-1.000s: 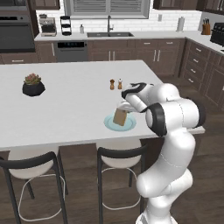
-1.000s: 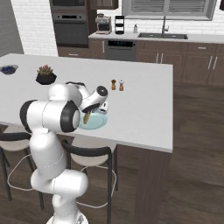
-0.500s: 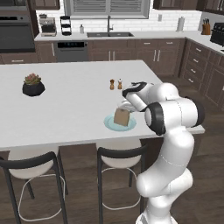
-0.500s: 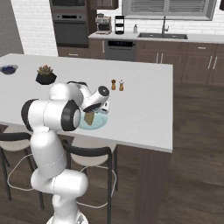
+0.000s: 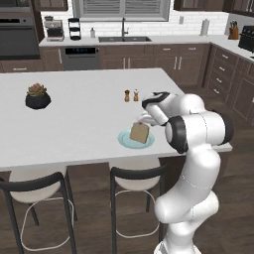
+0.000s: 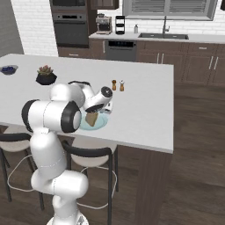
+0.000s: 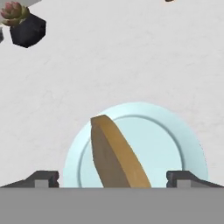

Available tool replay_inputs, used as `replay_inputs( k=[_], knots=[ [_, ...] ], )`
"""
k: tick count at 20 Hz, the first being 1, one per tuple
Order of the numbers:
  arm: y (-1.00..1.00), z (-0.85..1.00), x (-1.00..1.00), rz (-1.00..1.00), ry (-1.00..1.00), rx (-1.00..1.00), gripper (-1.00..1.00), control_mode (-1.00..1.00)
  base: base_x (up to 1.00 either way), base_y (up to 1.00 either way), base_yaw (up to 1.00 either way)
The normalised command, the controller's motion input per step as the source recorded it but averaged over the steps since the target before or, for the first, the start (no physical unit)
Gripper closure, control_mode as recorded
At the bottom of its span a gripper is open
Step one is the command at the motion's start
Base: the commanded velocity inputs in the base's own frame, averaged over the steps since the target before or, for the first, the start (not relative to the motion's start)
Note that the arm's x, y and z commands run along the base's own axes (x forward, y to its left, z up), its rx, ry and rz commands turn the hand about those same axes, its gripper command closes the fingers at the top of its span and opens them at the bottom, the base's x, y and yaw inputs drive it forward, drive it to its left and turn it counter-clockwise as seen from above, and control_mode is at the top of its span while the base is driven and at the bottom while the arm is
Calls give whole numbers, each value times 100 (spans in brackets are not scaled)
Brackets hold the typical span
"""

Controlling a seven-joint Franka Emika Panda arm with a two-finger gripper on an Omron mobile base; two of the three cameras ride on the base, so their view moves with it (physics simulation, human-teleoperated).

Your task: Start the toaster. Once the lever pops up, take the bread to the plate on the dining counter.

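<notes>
The gripper (image 7: 112, 177) hangs just above the plate (image 7: 175, 144) with its two finger tips (image 7: 43, 178) spread wide, one on each side of the bread (image 7: 114, 159) and clear of it. The toast slice stands tilted on the pale blue-green plate, on the white dining counter (image 5: 84, 124), near two small shakers (image 5: 131, 95) and well apart from a potted succulent (image 5: 37, 95).

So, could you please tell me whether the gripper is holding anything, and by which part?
Nothing is held: the gripper stands open, fingertips clear of the golden-brown bread slice on the pale blue-green plate.

Two rear base views, one close hand view over plate (image 7: 175, 131)
</notes>
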Motion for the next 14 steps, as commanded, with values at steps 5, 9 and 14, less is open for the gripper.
replay_inputs(
  k=[5,9,14],
  knots=[
    [-7,1,1,0,-10,0,-100,-100,0,0,0],
    [-3,35,0,0,-11,0,-100,-100,0,0,0],
    [-13,88,-32,0,-24,0,-100,-100,0,0,0]
  ],
)
